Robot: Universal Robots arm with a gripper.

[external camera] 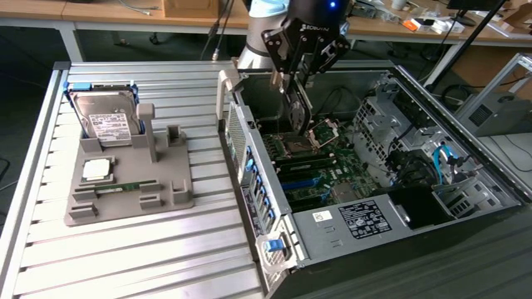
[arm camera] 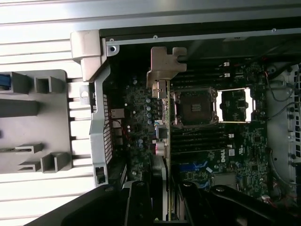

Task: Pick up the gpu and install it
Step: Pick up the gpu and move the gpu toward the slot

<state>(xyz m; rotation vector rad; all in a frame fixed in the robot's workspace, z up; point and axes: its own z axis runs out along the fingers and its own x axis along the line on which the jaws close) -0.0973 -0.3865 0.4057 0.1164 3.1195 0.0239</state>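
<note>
We see the claw [external camera: 298,78] clamped on the gpu [external camera: 301,115], which hangs edge-on straight below it, long axis roughly level, metal bracket [arm camera: 165,63] end out to the side, above the motherboard [external camera: 326,163].

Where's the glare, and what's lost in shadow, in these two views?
Wrist view: table slats blown out white, glare on the CPU socket frame, the gpu in the tool a dark edge against a dim motherboard. Exterior view: even light, case interior shaded.
</note>
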